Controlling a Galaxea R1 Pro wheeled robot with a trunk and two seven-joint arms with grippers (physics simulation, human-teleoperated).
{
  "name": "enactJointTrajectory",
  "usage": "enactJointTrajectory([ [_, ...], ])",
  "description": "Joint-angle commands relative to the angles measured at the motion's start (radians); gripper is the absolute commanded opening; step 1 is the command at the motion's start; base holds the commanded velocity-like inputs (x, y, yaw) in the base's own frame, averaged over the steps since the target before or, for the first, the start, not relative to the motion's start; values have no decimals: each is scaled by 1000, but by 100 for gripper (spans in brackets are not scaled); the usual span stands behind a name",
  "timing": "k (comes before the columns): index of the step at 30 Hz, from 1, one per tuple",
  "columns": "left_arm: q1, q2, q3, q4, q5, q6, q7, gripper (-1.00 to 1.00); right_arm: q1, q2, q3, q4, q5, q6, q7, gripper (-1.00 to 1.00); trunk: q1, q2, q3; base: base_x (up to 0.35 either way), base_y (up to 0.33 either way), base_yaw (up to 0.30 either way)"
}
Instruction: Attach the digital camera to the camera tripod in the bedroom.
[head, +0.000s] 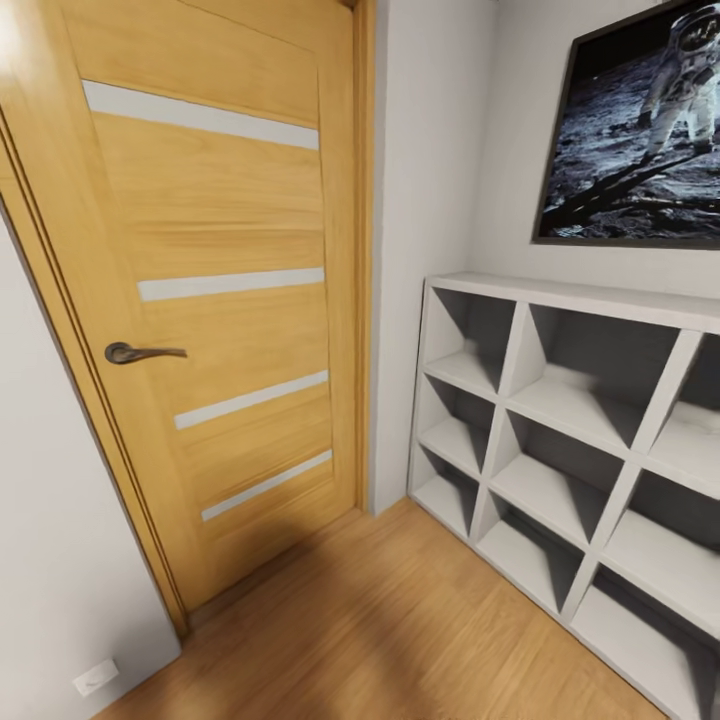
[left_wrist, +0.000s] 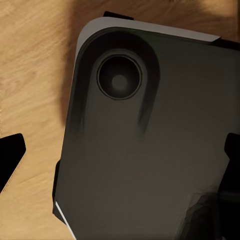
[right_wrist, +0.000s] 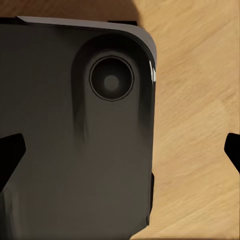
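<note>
Black fingertips are what you get of each gripper. In the left wrist view one tip (left_wrist: 11, 160) sits at one edge of the frame and the other at the opposite edge, spread wide with nothing between them; your left gripper (left_wrist: 122, 162) hangs over the robot's dark base plate (left_wrist: 150, 150), a rounded-corner panel with a round recessed disc (left_wrist: 119, 77) near its corner. Your right gripper (right_wrist: 122, 152) is the same: fingertips (right_wrist: 10, 155) parted to the frame edges, holding nothing, above the other rounded corner of the base (right_wrist: 75, 165) and its own disc (right_wrist: 111, 79). Light wood floor (right_wrist: 200, 100) shows past the base's edge in both wrist views.

From the head you face a corner of the room. A light oak door (head: 220, 300) with four pale horizontal strips and a dark lever handle (head: 140, 352) stands shut in its frame at the left. A white wall (head: 430, 150) meets it, and a white cube shelf (head: 570, 420) runs along the right wall, its compartments bare. Above it hangs a dark-framed photograph of an astronaut on the moon (head: 640, 130). A white socket plate (head: 95, 677) sits low on the left wall. No writing or brand is readable anywhere. Open floor (head: 400, 620) lies between door and shelf. The digital camera and camera tripod are not among what you can see here
</note>
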Motion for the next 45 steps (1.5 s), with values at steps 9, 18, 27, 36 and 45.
enactJointTrajectory([
  [9,0,-1,-1,0,1,-2,0,100,0,0,0,0,0,-2,1,100,0,0,-1,0,0,-283],
  [18,0,-1,-1,0,0,-2,0,100,0,-2,1,0,1,-1,6,100,0,0,-1,0,0,-154],
  [27,0,0,0,0,4,-3,0,100,0,-6,2,0,5,-1,17,100,0,0,-1,0,0,-7],
  [36,0,130,3,-398,68,343,-3,100,-79,-17,-5,-306,85,321,7,100,0,0,-1,0,0,0],
  [45,-144,192,50,-1051,260,975,23,100,-322,-12,-16,-908,0,935,66,100,0,0,-1,0,0,0],
])
